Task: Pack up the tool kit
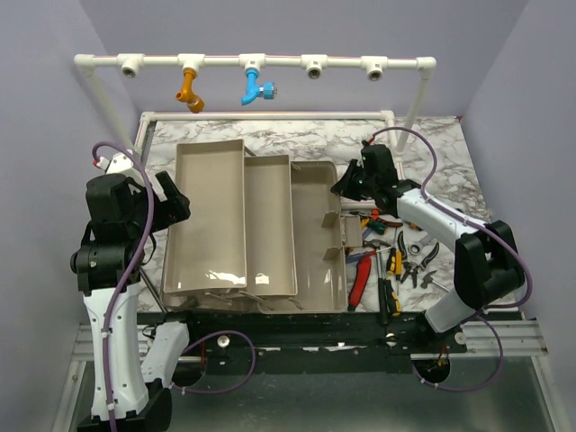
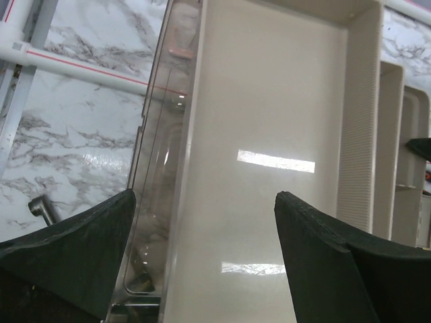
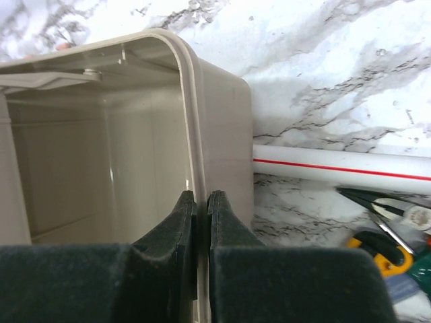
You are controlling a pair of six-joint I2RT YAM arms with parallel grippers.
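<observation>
The tool kit (image 1: 317,241) lies open on the marble table, its beige trays (image 1: 214,216) fanned out to the left of the deep base. My left gripper (image 1: 171,205) is open at the left edge of the leftmost tray. In the left wrist view that tray's (image 2: 269,134) left rim and the smoky lid (image 2: 156,175) lie between the spread fingers of the gripper (image 2: 205,198). My right gripper (image 1: 347,184) is shut on the base's right wall; the right wrist view shows its pads (image 3: 202,198) pinching the rim (image 3: 192,87). Loose hand tools (image 1: 396,256) lie right of the box.
A white pipe frame (image 1: 270,63) with orange and blue fittings spans the back. A low white pipe (image 3: 337,167) runs along the table beside the box. Pliers and a yellow-handled tool (image 3: 384,239) lie close to my right gripper. A metal bolt (image 2: 40,207) sticks up left of the lid.
</observation>
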